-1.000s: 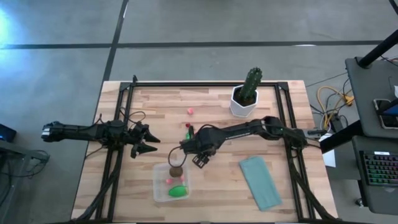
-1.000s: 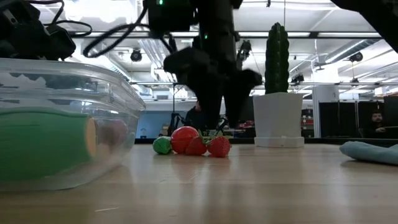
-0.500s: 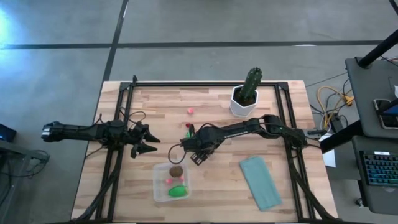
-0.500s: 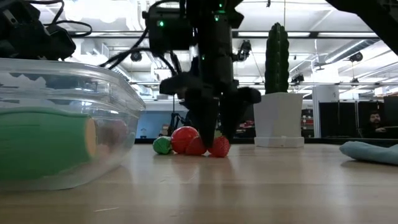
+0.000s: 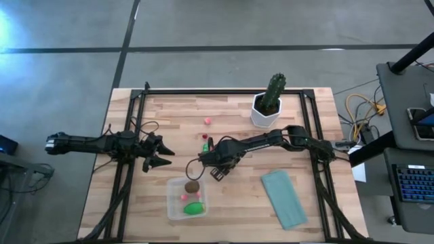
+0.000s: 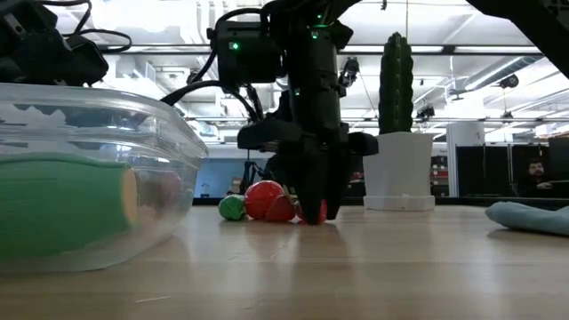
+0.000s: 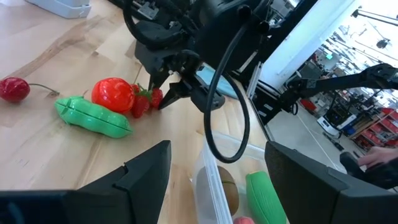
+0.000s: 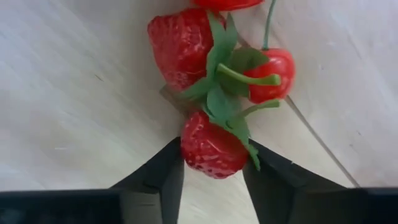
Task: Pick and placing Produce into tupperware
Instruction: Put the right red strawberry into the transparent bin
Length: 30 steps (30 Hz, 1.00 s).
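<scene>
Down onto the small strawberry [image 8: 211, 144] the right tool [image 8: 212, 171] has dropped since a second ago, its fingers now narrow on either side of the berry, whether pinching it yet I cannot tell. To grip well, it should close squarely, clear of the second strawberry [image 8: 180, 46] and cherry [image 8: 277, 68] just beyond, then lift straight up before swinging to the tupperware [image 5: 175, 200], which already holds some produce; the left tool [image 5: 157, 154] waits, fingers spread, at the desk's [image 5: 319, 203] left side

The right pincer [image 8: 211, 163] has dropped around a strawberry [image 8: 210, 146].
</scene>
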Tool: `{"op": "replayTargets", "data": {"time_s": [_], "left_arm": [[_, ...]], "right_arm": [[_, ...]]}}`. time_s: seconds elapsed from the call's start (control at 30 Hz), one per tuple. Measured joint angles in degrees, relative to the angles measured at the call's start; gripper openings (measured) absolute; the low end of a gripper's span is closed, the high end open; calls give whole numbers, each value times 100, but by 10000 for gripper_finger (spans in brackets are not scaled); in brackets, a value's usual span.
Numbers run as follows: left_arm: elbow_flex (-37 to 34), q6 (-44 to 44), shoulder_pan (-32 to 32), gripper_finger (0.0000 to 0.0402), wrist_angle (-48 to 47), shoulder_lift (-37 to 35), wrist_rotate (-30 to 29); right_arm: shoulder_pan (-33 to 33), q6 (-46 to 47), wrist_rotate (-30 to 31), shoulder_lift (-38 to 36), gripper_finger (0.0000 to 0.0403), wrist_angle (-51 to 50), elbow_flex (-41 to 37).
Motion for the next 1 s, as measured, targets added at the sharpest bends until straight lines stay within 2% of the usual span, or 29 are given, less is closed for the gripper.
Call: {"op": "replayTargets", "data": {"time_s": [0.13,0.4,0.6,0.67,0.83,1.0], "left_arm": [[0,-1,1,246,1,0,0],[0,0,0,246,0,2,0],[-1,-2,1,246,2,1,0],[2,0,2,246,0,12,0],[-2,0,0,246,2,-4,0],[2,-2,1,246,0,0,0]], "right_arm": [[-1,-93,63,0,115,80,89],[5,-274,46,-68,133,46,357],[199,-425,11,-374,121,48,929],[282,-572,-228,-416,117,82,1267],[480,-889,-1286,-425,122,683,2035],[538,-492,-1536,-261,123,1221,2283]]}}
